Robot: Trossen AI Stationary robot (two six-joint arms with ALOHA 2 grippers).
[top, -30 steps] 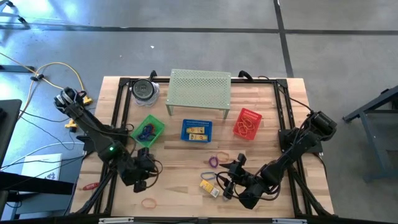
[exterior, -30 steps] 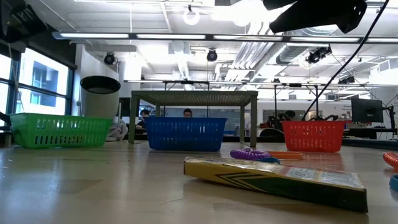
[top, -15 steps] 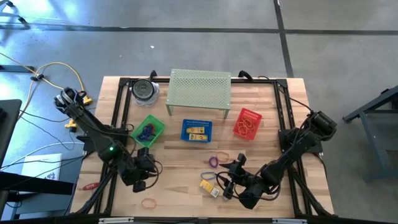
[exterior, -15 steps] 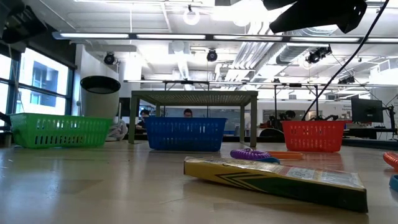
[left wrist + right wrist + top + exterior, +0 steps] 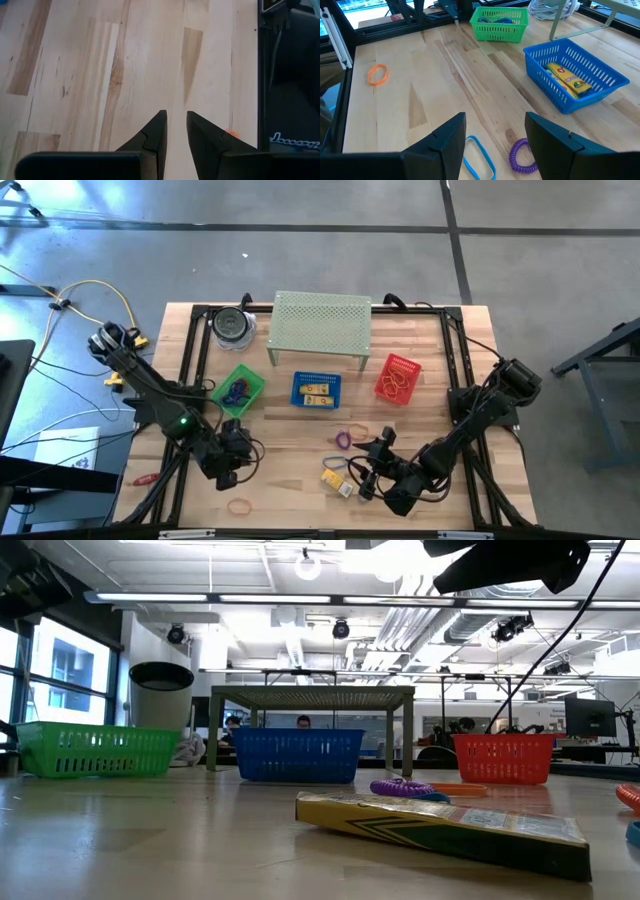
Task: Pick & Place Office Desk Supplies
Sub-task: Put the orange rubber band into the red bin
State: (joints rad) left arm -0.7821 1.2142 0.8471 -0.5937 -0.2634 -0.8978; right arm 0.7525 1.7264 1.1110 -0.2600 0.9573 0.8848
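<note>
Right wrist view: right gripper (image 5: 495, 137) hangs well above the wooden table (image 5: 435, 85), fingers about half open, nothing between them. Just beyond its tips lie a thin blue band loop (image 5: 479, 156) and a purple coiled loop (image 5: 521, 152), both loose on the wood. Farther off, at upper right of that frame, a blue plastic basket (image 5: 575, 75) holds yellow rectangular boxes (image 5: 567, 78); a green plastic basket (image 5: 501, 23) with blue loops sits at top centre; an orange band loop (image 5: 377, 74) lies alone at left.

High view: right gripper (image 5: 372, 471) at lower centre, beside a yellow box (image 5: 337, 479) lying flat. Left gripper (image 5: 232, 472) at lower left, above an orange loop (image 5: 239, 505). Left wrist view shows its fingers (image 5: 155, 137) nearly closed, a narrow gap, gripping nothing, over bare wood. Red plastic basket (image 5: 397, 378) at right of the blue one; pale green perforated metal stand (image 5: 321, 322) behind, a round dark container (image 5: 232, 325) at its left.

Against the earlier frames: left arm shifted very slightly toward the frame's lower right; right arm and all items unchanged.
</note>
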